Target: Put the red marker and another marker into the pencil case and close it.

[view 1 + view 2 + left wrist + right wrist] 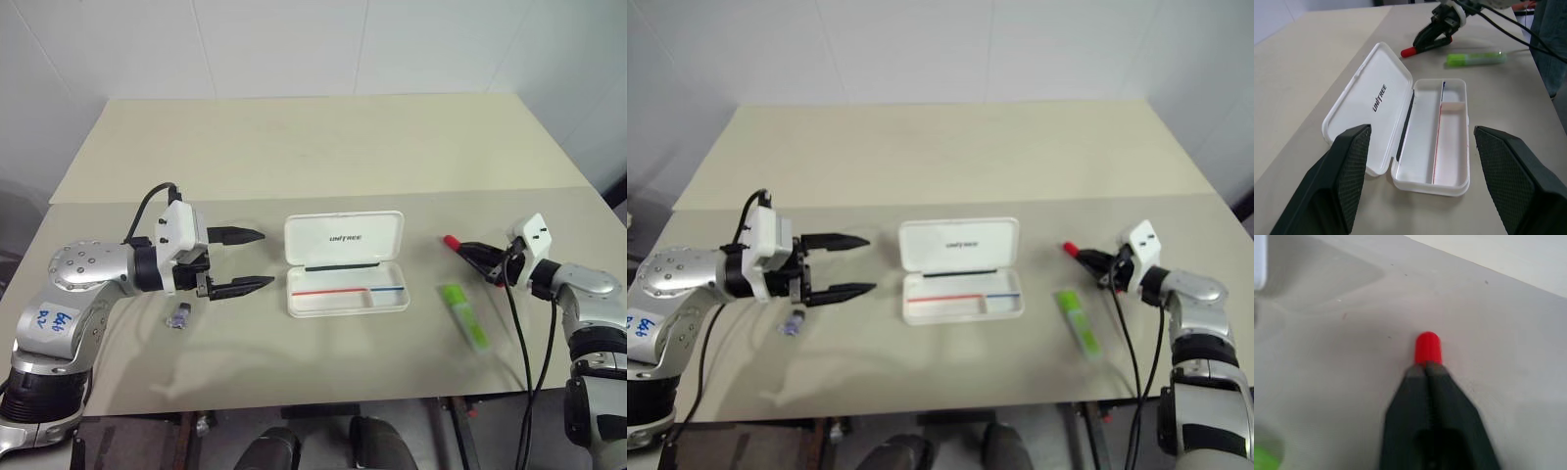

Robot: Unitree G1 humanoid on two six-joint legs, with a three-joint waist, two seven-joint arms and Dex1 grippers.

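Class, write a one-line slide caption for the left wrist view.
Open left gripper faces the open, empty pencil case; beyond it, the right gripper is shut above the red marker beside the green highlighter.

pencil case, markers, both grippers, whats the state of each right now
pencil case: open, lid laid back, tray empty
red marker: under the right gripper, not held, red end poking past the fingertips
lime-green highlighter: lying flat on the table, untouched
right gripper: shut above the red marker
left gripper: open, holding nothing

even bright light, blurred wrist close-up
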